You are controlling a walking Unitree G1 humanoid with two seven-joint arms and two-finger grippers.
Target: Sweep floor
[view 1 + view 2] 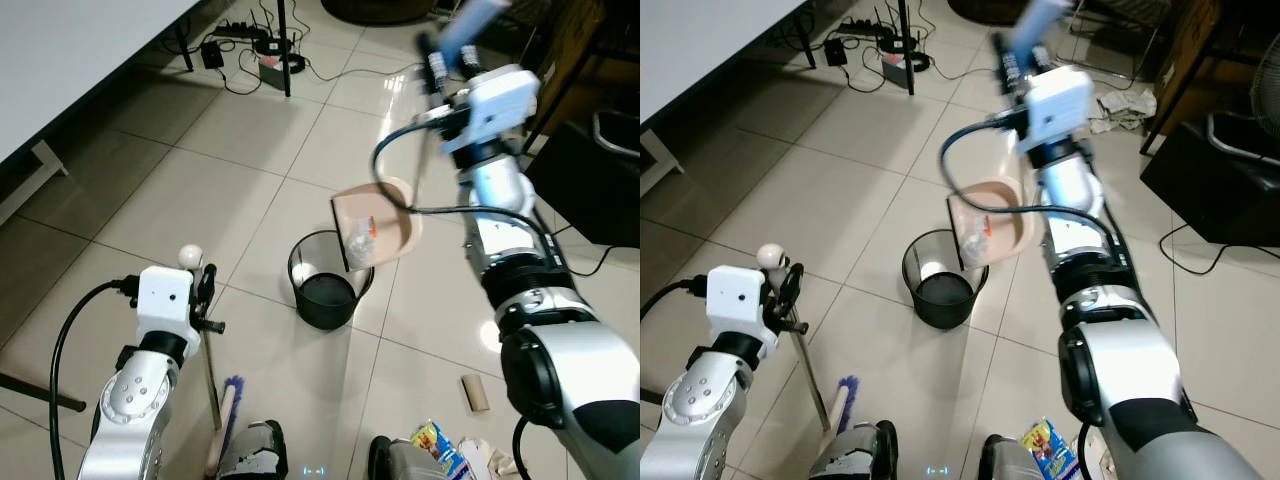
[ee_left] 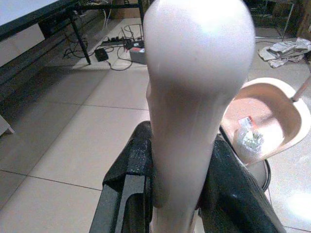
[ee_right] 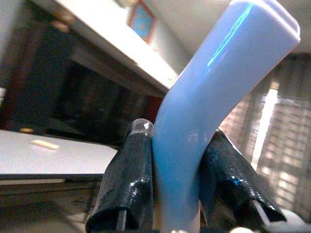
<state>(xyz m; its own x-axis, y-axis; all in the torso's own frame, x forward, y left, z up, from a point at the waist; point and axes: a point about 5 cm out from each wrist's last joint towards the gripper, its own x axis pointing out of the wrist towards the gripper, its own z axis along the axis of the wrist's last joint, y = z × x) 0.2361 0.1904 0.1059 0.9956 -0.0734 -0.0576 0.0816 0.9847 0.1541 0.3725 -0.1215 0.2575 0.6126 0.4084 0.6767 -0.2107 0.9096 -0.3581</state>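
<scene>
My left gripper (image 1: 206, 288) is shut on the upright handle of a broom (image 1: 213, 380). The handle's pale round knob (image 2: 197, 53) stands above the fingers, and the purple bristles (image 1: 232, 396) rest on the tiles near my feet. Raised high, my right gripper (image 3: 177, 150) is shut on the blue handle (image 1: 468, 25) of a pink dustpan (image 1: 388, 228). The pan hangs tilted over a black mesh bin (image 1: 325, 308). Crumpled wrapper litter (image 2: 248, 138) lies in the pan at its lower edge. The bin is empty.
A cardboard tube (image 1: 475, 392) and a bright snack packet (image 1: 437, 440) lie on the tiles at my lower right. A white table (image 1: 60, 60) stands at far left, with a power strip and cables (image 1: 250, 45) by its black leg. Dark furniture (image 1: 590, 190) lines the right.
</scene>
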